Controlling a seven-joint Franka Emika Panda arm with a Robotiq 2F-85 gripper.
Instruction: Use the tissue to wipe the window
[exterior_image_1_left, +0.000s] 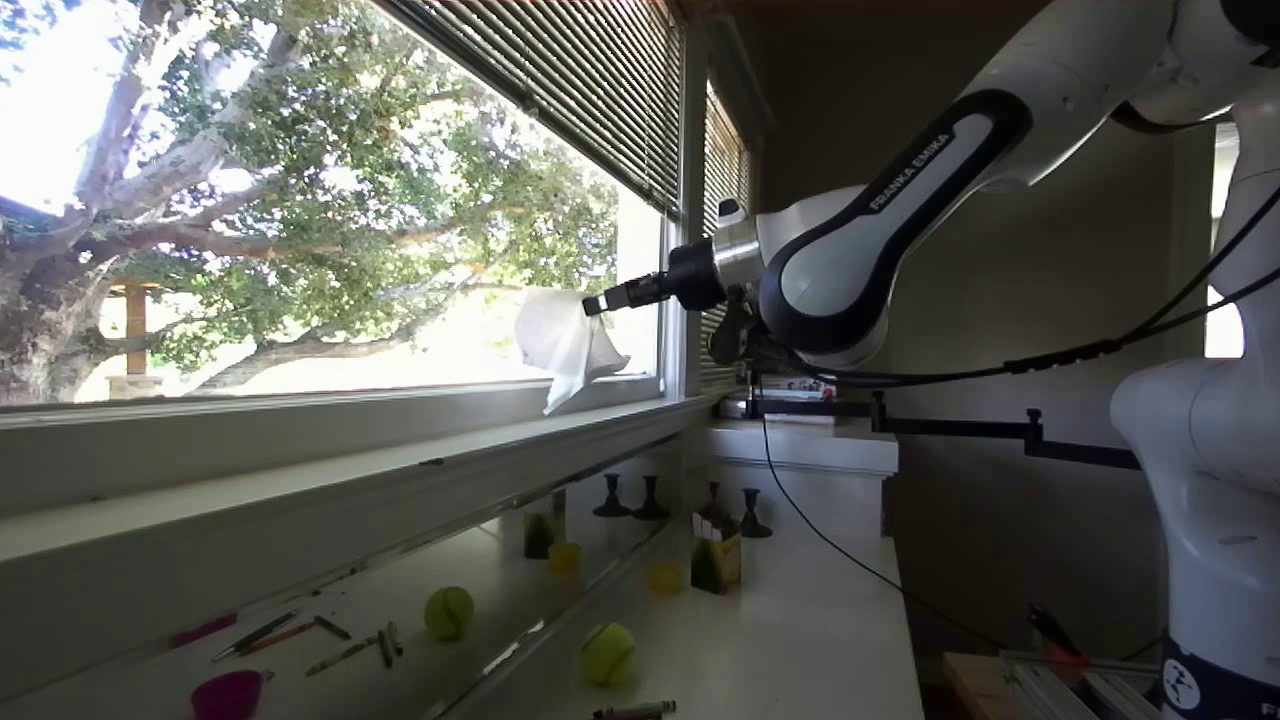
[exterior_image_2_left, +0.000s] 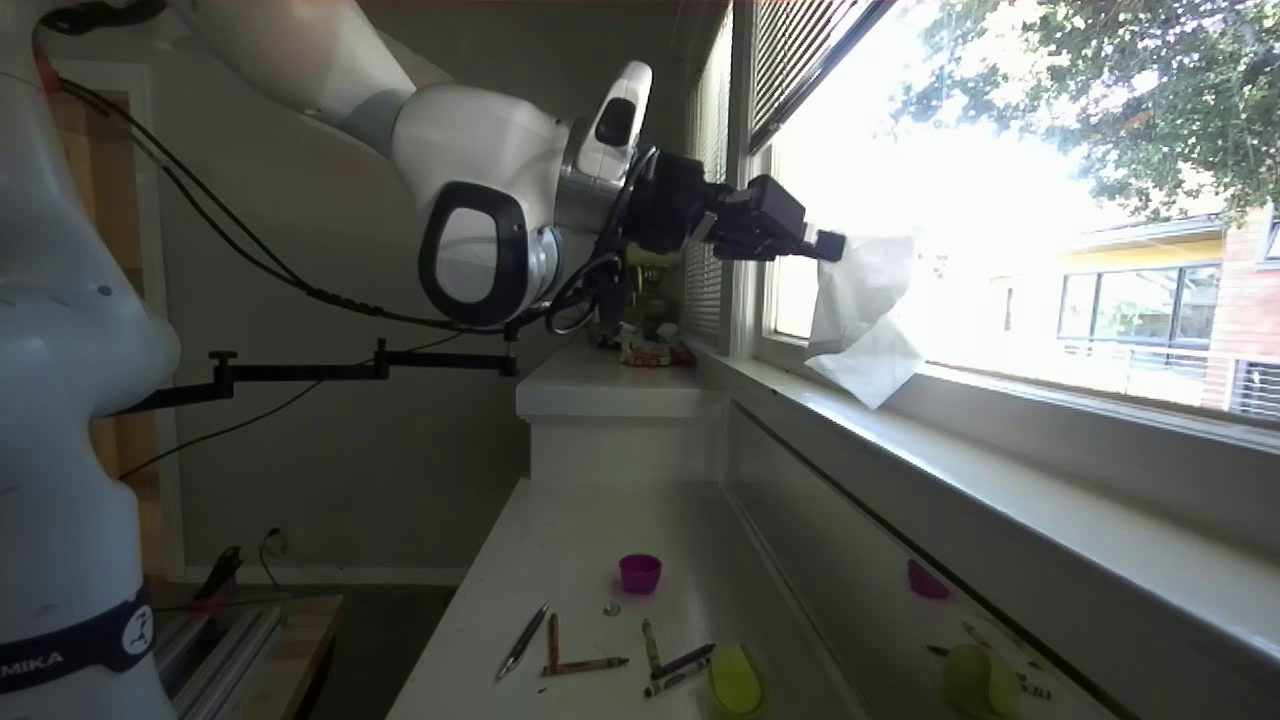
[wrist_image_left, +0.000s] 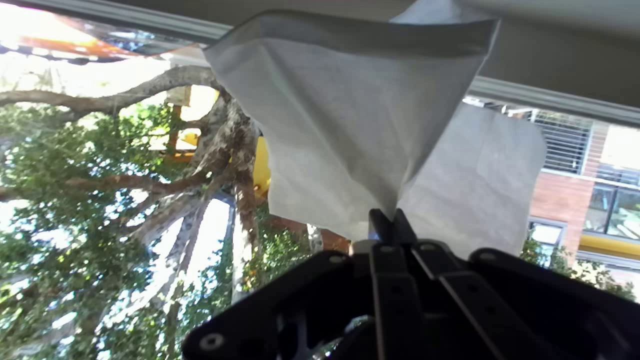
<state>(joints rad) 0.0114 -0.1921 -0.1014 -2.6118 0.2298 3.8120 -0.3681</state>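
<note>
In an exterior view your gripper (exterior_image_1_left: 592, 304) pinches the tissue (exterior_image_1_left: 560, 335) near centre, in front of the window (exterior_image_1_left: 330, 230) at upper left

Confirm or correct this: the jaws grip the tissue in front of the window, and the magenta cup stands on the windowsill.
Wrong on the magenta cup: an exterior view shows it on the counter below the windowsill. The jaws do grip the tissue in front of the window.

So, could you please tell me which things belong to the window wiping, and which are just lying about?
For the wiping:
tissue
pincer, shut on the tissue
large window

Just lying about:
purple cup
pen
crayons
yellow-green ball
dark candlestick
</note>
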